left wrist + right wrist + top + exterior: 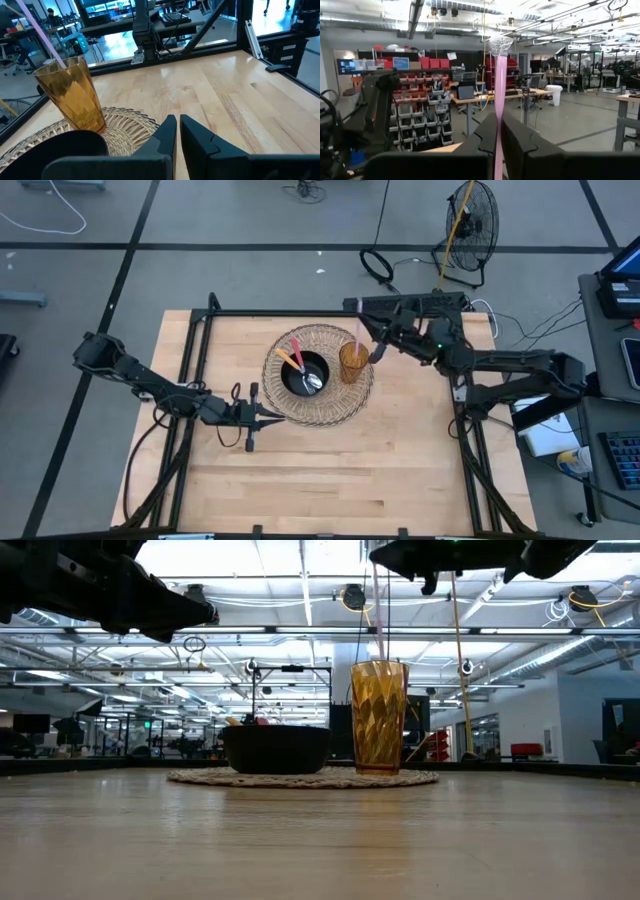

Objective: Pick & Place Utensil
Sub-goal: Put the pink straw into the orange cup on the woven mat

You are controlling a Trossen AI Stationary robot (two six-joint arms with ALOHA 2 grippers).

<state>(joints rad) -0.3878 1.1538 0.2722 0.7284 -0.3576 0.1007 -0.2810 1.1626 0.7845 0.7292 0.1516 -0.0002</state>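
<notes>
An amber cup (352, 363) stands on a round woven mat (318, 412), beside a black bowl (305, 373) that holds two or three utensils. A pink-handled utensil (500, 85) with a pale head stands nearly upright. Its lower end reaches into the cup (75, 95). My right gripper (378, 352) hovers high above the cup, shut on that handle. My left gripper (262, 417) waits shut with nothing in it, well above the table by the mat's near left edge. My right gripper pinches the utensil's pink handle (499, 131) between its two fingers, below the pale head. The fingers come roughly level from the table's right and lie across the handle. The utensil stands nearly upright, head up, with its lower end down inside the cup (378, 720).
A black frame (300, 313) rails the table's far, left and right sides. A fan (470, 220) stands on the floor beyond the far edge. Bare wood (320, 480) fills the table's near half.
</notes>
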